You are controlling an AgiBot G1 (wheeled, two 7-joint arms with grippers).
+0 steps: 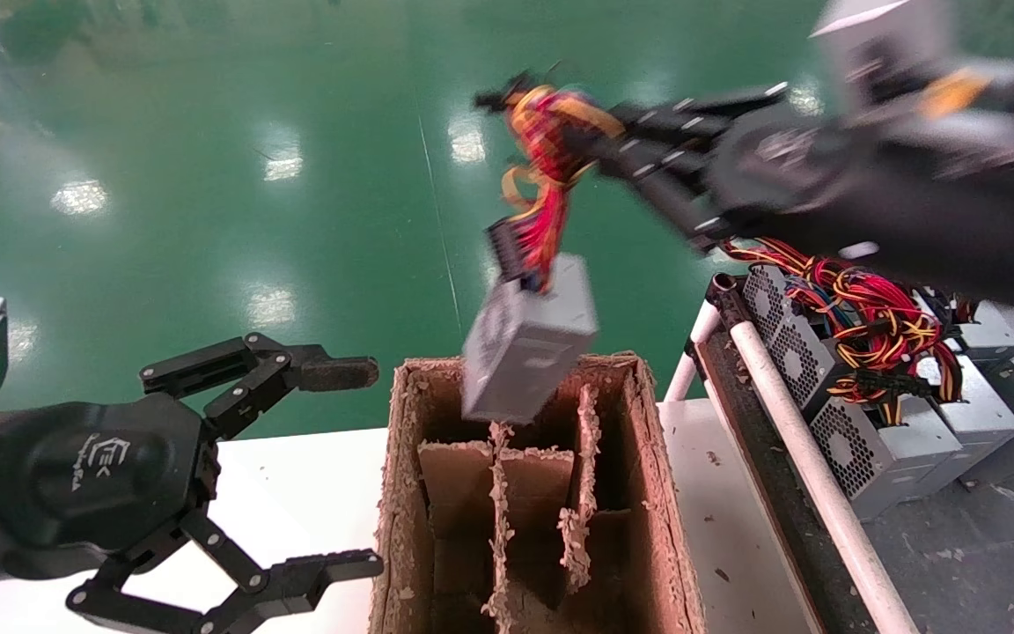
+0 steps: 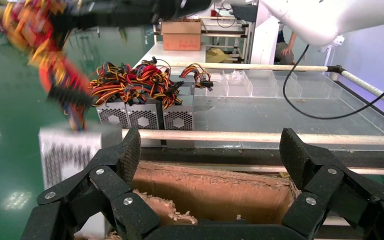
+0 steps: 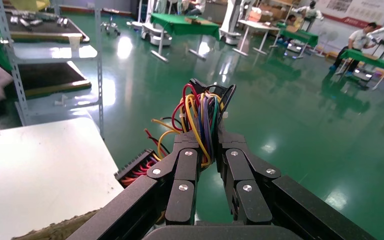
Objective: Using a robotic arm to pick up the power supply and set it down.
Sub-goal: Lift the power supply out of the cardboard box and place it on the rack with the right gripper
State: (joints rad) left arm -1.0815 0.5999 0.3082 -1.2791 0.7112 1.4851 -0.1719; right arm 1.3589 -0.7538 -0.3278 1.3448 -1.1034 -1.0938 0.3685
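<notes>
- Where a white table meets a glossy green floor, stands a worn cardboard box with ragged dividers; just right, behind a white rail, sits a row of grey boxes under a loose wire tangle.
- Farther off in the right wrist view: green-covered tables, metal shelving, seated people.
- Reaching in from the far right, high above the box: the right gripper, fingers clamped tight on the wires.
- Parked high at the near left over the table: the left gripper, fingers spread wide, holding nothing.
- Dangling by its wires below the right gripper, just over the box's far edge: the power supply, tilted, long axis roughly up-down, perforated grille face turned left, wire end up.
</notes>
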